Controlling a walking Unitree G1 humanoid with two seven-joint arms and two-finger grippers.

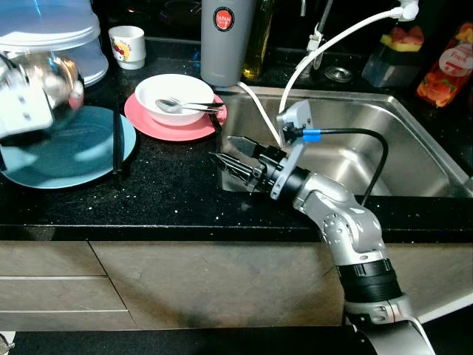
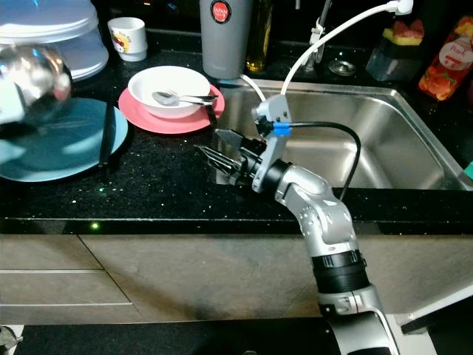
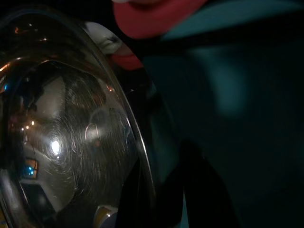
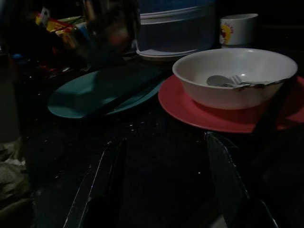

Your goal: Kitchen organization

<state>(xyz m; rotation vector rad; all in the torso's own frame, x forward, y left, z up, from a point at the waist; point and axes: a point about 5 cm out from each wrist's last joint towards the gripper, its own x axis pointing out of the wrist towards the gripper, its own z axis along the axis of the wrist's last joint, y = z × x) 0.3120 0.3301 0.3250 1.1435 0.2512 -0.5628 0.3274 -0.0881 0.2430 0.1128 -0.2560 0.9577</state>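
My left gripper is shut on the rim of a shiny steel bowl, which it holds above a teal plate at the counter's left. A pair of black chopsticks lies across that plate's right side. Further right a white bowl with a spoon and fork in it rests on a pink plate. My right gripper hovers open and empty over the black counter, just left of the sink, pointing toward the pink plate.
A white cup, a clear lidded container and a grey flask stand along the back. An orange bottle and a container topped with a sponge sit behind the sink. A white hose arcs over the sink's left rim.
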